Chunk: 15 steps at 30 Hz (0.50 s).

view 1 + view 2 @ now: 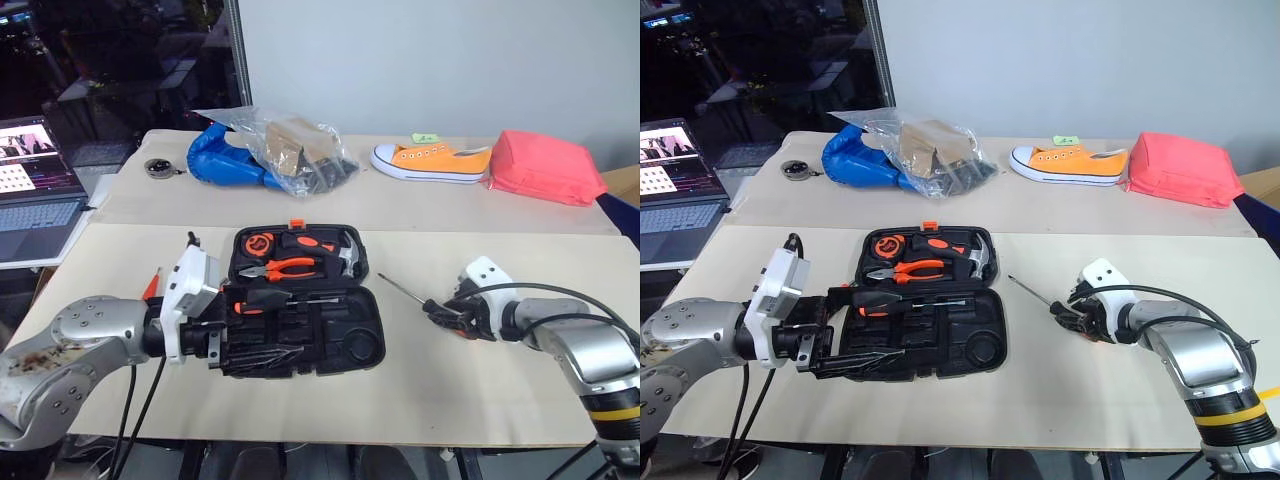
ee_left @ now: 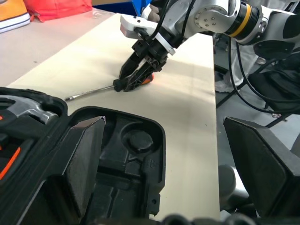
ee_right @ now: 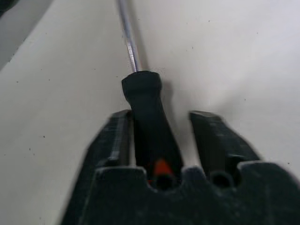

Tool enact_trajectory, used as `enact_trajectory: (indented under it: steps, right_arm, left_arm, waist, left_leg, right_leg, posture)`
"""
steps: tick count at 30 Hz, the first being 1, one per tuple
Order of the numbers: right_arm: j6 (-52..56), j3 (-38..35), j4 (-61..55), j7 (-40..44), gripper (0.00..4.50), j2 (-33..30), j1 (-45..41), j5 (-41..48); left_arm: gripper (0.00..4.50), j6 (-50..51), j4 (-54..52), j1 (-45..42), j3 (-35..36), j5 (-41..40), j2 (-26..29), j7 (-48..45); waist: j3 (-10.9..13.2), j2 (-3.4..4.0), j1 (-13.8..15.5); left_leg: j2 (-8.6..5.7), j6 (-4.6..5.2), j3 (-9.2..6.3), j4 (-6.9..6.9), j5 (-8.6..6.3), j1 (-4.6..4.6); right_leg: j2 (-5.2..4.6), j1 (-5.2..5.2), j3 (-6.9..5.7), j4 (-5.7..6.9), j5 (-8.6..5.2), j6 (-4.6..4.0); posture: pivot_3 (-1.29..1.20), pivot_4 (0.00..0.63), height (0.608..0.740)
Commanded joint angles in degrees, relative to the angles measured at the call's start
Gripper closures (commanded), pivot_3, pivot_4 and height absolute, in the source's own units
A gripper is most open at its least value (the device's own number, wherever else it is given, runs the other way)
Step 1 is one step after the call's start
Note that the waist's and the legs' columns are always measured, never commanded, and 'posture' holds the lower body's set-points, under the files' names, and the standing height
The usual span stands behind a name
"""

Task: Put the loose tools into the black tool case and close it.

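The black tool case lies open in the middle of the table. Its far half holds orange-handled pliers and a hammer, and a black-and-orange screwdriver lies along the hinge side. My left gripper hovers open at the case's near left corner, with nothing between its fingers. To the right of the case a second loose screwdriver lies on the table. My right gripper straddles that screwdriver's handle. One finger is against the handle and a gap remains beside the other.
On the far table are a clear plastic bag over something blue, an orange shoe, a pink pouch and a small round object. A laptop sits at the far left. Bare tabletop lies between the case and my right gripper.
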Motion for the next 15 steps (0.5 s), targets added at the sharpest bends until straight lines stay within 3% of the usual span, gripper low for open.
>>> enact_trajectory:
  steps: [1,6,8,15]
  right_arm:
    - [0.28,-1.09,-2.57,1.45,3.60,-2.84,0.11,-0.24]
    - [0.07,-3.81,-10.73,6.70,3.60,-4.82,-2.12,5.15]
    - [-0.91,-1.44,-14.15,9.51,3.60,-4.19,-5.69,7.17]
    - [-4.36,20.38,-12.23,14.47,3.60,5.38,-21.50,0.90]
  left_arm:
    - [0.17,-0.51,-2.02,0.80,2.29,-1.29,0.90,0.72]
    - [0.17,-7.52,-1.20,5.47,4.40,6.64,-1.89,3.34]
    - [0.17,-8.67,0.11,8.80,8.75,3.20,-4.06,1.85]
    - [0.17,-8.36,0.43,29.03,29.56,-3.49,-3.77,-10.94]
  waist:
    - [0.00,0.00,0.03]
    - [0.04,0.08,-0.50]
    - [0.06,0.10,-0.99]
    - [0.15,-0.08,-1.82]
  left_leg:
    - [0.00,0.00,-0.01,-0.01,0.00,-0.01]
    - [0.03,0.00,0.02,-0.06,0.00,-0.12]
    - [0.10,0.00,0.00,-0.08,0.00,-0.17]
    - [0.34,0.00,-0.18,-0.12,0.00,-0.26]
  right_leg:
    - [0.00,-0.01,-0.01,0.00,-0.03,0.04]
    - [0.03,-0.21,0.05,0.01,-0.03,0.04]
    - [0.11,-0.28,0.12,0.02,-0.02,0.02]
    - [0.32,-0.61,-0.02,0.12,0.05,-0.34]
  posture:
    - [0.00,0.150,0.740]
    - [0.00,0.150,0.740]
    - [0.00,0.150,0.740]
    - [0.00,0.150,0.740]
